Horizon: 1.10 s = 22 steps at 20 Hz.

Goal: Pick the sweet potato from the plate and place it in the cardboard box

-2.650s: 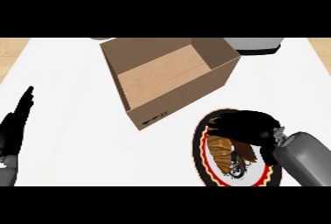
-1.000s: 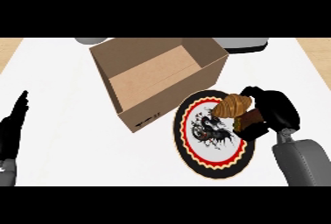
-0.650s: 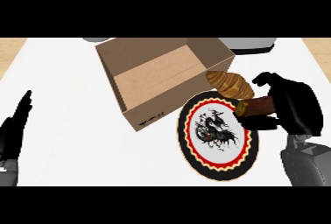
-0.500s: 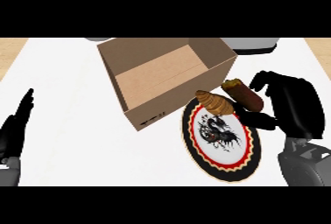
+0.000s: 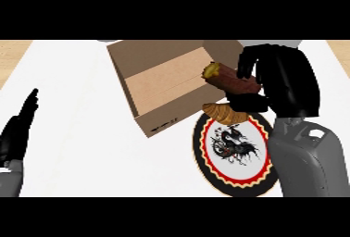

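- My right hand (image 5: 284, 78), black and coming in off the grey forearm, has its fingers (image 5: 245, 62) curled round the reddish-brown sweet potato (image 5: 232, 81), pinching it near its right end; the yellow cut tip pokes out toward the box.
- The sweet potato hangs over the near right edge of the open brown cardboard box (image 5: 167, 83), partly above the opening and partly above the wall (I can't tell how high above the rim it rides).
- Risk one, as I judge it: letting go here could land the potato on the box wall and tip it back out toward the round black plate with the red-and-white rim and dragon figure (image 5: 232, 178). It needs to go further left over the box floor first.
- Risk two: a golden-brown croissant (image 5: 224, 112) sits on the plate's far edge, just under my hand and right against the box corner. A low hand or wrist could knock it off.
- Room: the box interior is wide open to the left, the white desk (image 5: 82, 139) between box and left hand is free, and the box's near wall touches or overlaps the plate.
- My left hand (image 5: 17, 134) rests at the left edge, fingers straight and together, well apart from everything.
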Each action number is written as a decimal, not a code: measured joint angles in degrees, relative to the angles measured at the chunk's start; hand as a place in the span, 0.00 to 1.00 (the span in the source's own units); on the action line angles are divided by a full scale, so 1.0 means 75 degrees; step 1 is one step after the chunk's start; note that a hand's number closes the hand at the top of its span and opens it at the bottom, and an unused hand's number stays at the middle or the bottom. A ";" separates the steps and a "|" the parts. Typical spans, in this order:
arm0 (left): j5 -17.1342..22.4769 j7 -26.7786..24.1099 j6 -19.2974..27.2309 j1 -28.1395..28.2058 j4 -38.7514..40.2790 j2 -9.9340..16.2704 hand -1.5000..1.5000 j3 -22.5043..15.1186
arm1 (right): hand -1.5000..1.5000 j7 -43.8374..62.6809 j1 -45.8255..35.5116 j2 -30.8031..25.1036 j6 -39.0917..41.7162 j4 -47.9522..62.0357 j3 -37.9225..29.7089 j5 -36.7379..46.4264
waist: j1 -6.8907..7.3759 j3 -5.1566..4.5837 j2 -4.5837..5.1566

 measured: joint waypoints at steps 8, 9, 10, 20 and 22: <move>-0.0088 -0.0005 -0.0053 -0.0062 -0.0080 -0.0078 0.50 -0.0025 | 1.00 0.0701 -0.2255 0.0450 -0.1395 0.2801 -0.0444 -0.0698 | 0.0146 0.0001 0.0037; -0.0155 -0.0049 0.0023 -0.0045 -0.0069 -0.0141 0.50 -0.0059 | 1.00 0.0752 -0.2471 0.0466 -0.1638 0.3185 -0.0463 -0.0838 | 0.0163 0.0001 0.0042; -0.0171 0.0113 -0.0004 -0.0090 -0.0184 -0.0135 0.50 -0.0087 | 1.00 0.0777 -0.2710 0.0479 -0.1853 0.3581 -0.0490 -0.0952 | 0.0181 0.0001 0.0045; -0.0156 0.0075 -0.0201 -0.0066 -0.0316 -0.0147 0.50 -0.0079 | 1.00 -0.0187 -0.4664 0.0450 -0.3679 0.7804 -0.1252 -0.1574 | 0.0368 0.0001 0.0120; -0.0168 0.0050 -0.0206 -0.0165 -0.0222 -0.0148 0.50 -0.0062 | 1.00 -0.0305 -0.4905 0.0461 -0.3981 0.8517 -0.1322 -0.1507 | 0.0388 -0.0001 0.0143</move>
